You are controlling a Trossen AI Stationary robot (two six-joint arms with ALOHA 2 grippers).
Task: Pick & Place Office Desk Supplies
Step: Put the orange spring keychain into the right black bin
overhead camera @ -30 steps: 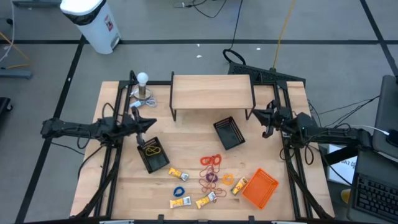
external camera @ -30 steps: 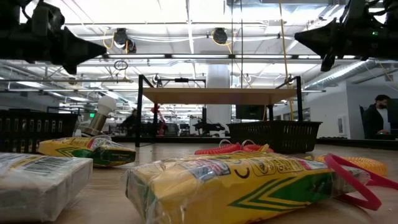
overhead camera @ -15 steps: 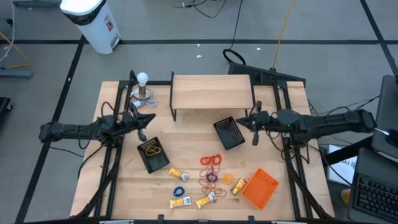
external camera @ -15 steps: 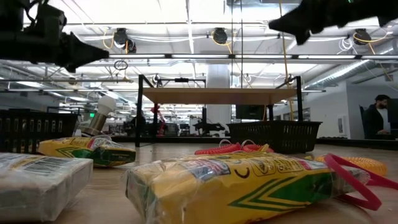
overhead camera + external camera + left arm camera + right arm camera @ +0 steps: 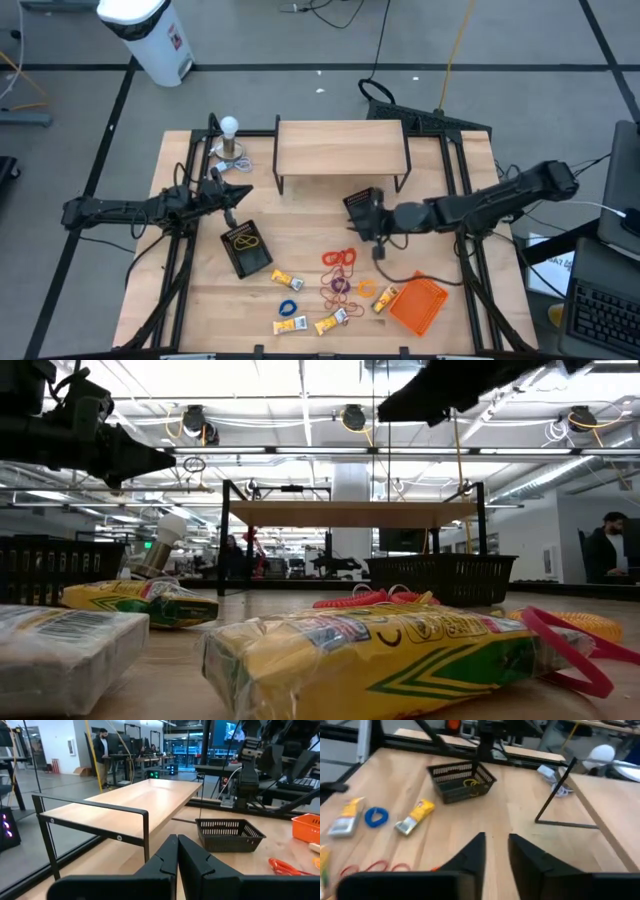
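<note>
Nearest us in the low view lie two yellow-and-white packets (image 5: 385, 650), their long axes running across the picture, with a third packet (image 5: 140, 602) behind them at the left; the nearest one at the left edge is cut off, so we read only a barcode on it. From above we count the supplies along the near edge of the table (image 5: 190, 300): packets (image 5: 291, 325) lying at differing angles, a blue band (image 5: 289, 307), a purple band (image 5: 336, 288), an orange band (image 5: 366, 287) and a tangle of red bands (image 5: 341, 258) a little farther in. The orange tray (image 5: 417, 303) sits tilted at the near right, with a packet (image 5: 386, 298) touching its left edge. The right claw (image 5: 375, 240) hangs over the table just beside the red bands and near the right mesh tray (image 5: 366, 213); its own wrist view shows its fingers (image 5: 470, 855) standing apart with nothing between them, which the overhead view is too small to settle. That wrist view also shows the left mesh tray (image 5: 461, 781) with a yellow loop inside, plus a blue band (image 5: 376, 816) between two packets. The left claw (image 5: 232, 200) waits just beyond the left mesh tray (image 5: 246, 247), its fingers (image 5: 165, 862) pressed together and empty. Farthest back stand the wooden shelf (image 5: 341, 148) and a small lamp (image 5: 230, 135). In the low view both arms are only dark shapes at the top.
</note>
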